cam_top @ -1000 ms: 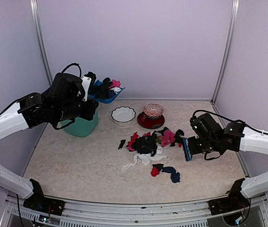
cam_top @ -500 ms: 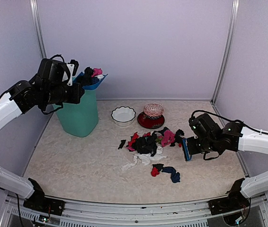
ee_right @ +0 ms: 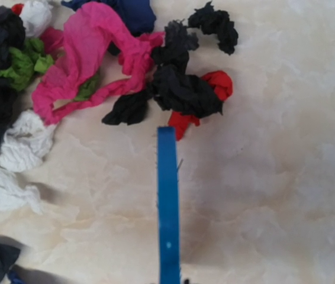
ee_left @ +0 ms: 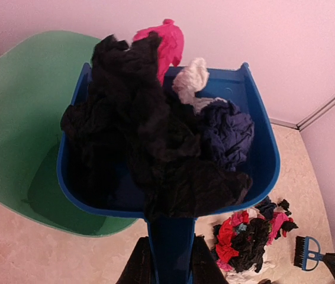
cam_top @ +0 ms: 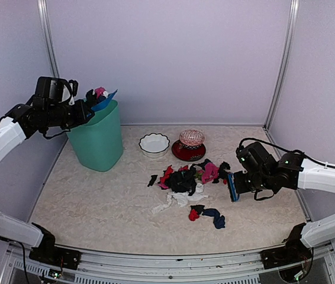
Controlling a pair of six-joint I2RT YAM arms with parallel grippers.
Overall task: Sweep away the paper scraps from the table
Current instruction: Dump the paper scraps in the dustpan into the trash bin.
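Observation:
A pile of paper scraps, black, pink, red, white and blue, lies mid-table on the beige marbled table. My left gripper is shut on the handle of the blue dustpan and holds it raised at the rim of the green bin. In the left wrist view the dustpan is heaped with black, pink and white scraps above the bin's opening. My right gripper is shut on the small blue brush. The brush sits just short of the scraps.
A white bowl and a red dish with a pink patterned object on it stand behind the scrap pile. A few loose scraps lie nearer the front. Pale walls close in the back and both sides.
My left arm has swung the loaded dustpan leftward, from the right of the bin to the bin's rim. The right arm and brush have barely moved.

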